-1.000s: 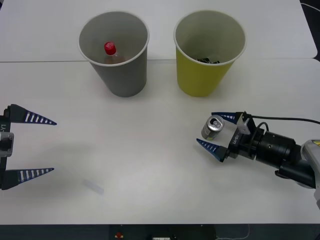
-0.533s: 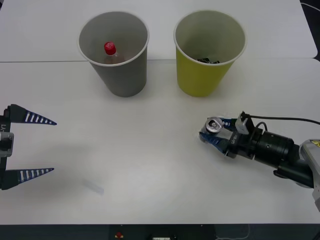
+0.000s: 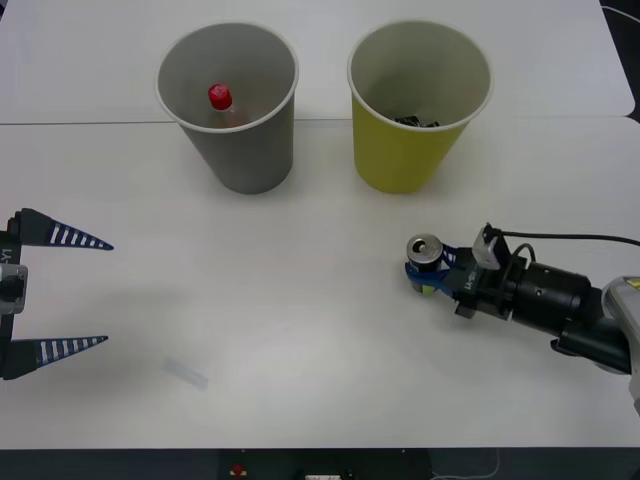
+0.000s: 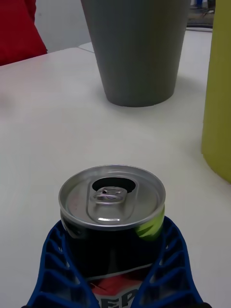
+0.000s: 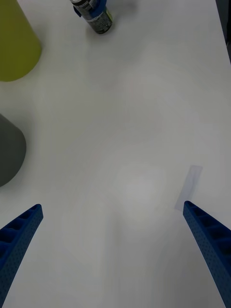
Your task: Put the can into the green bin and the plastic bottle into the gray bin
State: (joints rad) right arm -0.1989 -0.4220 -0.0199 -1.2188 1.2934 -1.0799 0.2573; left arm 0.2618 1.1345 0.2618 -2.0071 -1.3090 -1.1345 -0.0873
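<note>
The can (image 3: 428,256) stands upright at lower right of the front view, long axis vertical, pull tab up, clamped by the right end effector (image 3: 437,274); left end effector (image 3: 58,294) spread apart at lower left.

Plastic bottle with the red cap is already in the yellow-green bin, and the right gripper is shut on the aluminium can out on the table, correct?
Not quite. The clear plastic bottle with the red cap stands in the gray tapered bin, not the yellow-green tapered bin; the front view shows it. The rest holds: the right gripper is shut on the aluminium can on the white table.
</note>
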